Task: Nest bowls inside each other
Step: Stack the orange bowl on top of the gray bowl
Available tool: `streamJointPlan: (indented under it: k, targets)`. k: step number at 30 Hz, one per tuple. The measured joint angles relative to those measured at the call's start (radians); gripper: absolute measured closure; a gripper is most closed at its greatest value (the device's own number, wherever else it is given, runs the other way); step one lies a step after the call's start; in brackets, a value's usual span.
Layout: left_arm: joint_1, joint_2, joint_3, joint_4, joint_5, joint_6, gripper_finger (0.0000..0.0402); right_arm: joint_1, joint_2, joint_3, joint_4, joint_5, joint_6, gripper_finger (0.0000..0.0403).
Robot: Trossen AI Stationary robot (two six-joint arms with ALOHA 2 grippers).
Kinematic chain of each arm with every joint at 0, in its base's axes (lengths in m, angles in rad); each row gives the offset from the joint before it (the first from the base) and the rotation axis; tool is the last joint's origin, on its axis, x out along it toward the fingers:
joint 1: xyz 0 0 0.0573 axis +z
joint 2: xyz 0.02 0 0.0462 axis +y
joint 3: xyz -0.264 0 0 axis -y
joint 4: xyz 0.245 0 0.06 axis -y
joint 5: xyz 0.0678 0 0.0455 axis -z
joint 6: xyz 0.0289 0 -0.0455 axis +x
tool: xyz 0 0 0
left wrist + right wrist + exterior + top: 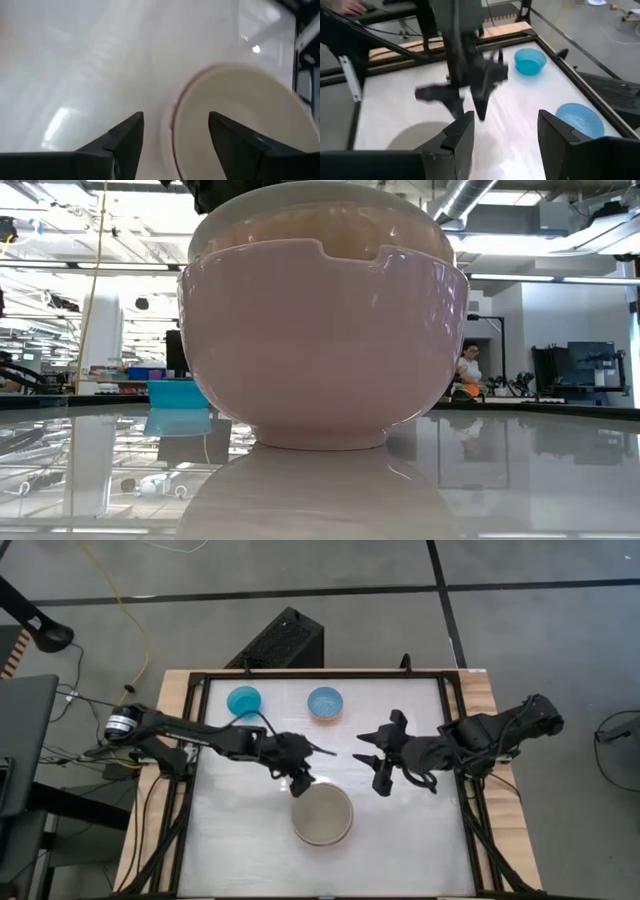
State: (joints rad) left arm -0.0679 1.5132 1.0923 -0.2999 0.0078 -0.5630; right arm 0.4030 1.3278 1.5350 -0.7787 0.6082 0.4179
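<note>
A stack of nested bowls (322, 815) stands on its foot near the table's front middle. In the low view its outer bowl is pale pink (320, 350), with a cream bowl (320, 210) sitting in it. My left gripper (300, 783) hangs open just over the stack's far left rim, and its fingers (131, 137) straddle the rim (172, 120) from above without touching it. My right gripper (368, 772) hovers open to the right of the stack, with nothing between its fingers. A cyan bowl (243, 698) and a light blue bowl (325, 703) stand apart at the far side.
The table's dark frame (455, 740) runs along both sides, with wooden edges outside it. White table top (400, 840) lies bare to the right of the stack and along the front. A black box (280, 640) sits on the floor beyond the far edge.
</note>
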Motion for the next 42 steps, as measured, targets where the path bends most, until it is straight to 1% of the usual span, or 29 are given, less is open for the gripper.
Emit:
streamJointPlan:
  k: [4,8,13,19,24,27,30,33,35,38,42]
  targets:
    - [0.037,-0.086,0.000,-0.050,-0.064,0.024,0.0188,-0.025,0.001,-0.057,0.004,0.008,0.002,0.0219]
    - [0.068,-0.169,0.000,-0.088,-0.104,0.041,0.0188,-0.094,0.001,-0.146,0.067,-0.055,0.003,0.0219]
    - [0.077,-0.257,0.000,-0.102,-0.145,0.081,0.0188,-0.223,0.001,-0.270,0.224,-0.212,-0.047,0.0219]
    - [0.077,-0.340,0.000,-0.142,-0.196,0.139,0.0188,-0.422,0.002,-0.392,0.367,-0.435,-0.134,0.0219]
    - [0.077,-0.393,0.000,-0.220,-0.235,0.162,0.0188,-0.585,0.002,-0.438,0.382,-0.600,-0.207,0.0219]
    - [0.077,-0.414,0.000,-0.257,-0.256,0.163,0.0188,-0.671,0.003,-0.468,0.418,-0.677,-0.247,0.0219]
    - [0.077,-0.423,0.000,-0.270,-0.263,0.163,0.0188,-0.747,0.046,-0.473,0.437,-0.756,-0.287,0.0219]
    - [0.077,-0.423,0.000,-0.271,-0.268,0.163,0.0188,-0.799,0.127,-0.473,0.469,-0.853,-0.317,0.0219]
    - [0.077,-0.422,0.000,-0.272,-0.276,0.163,0.0188,-0.820,0.189,-0.461,0.468,-0.895,-0.342,0.0219]
    - [0.082,-0.420,0.000,-0.274,-0.278,0.163,0.0188,-0.839,0.269,-0.412,0.467,-0.944,-0.390,0.0219]
    - [0.091,-0.420,0.000,-0.294,-0.278,0.162,0.0188,-0.846,0.356,-0.330,0.439,-0.976,-0.465,0.0219]
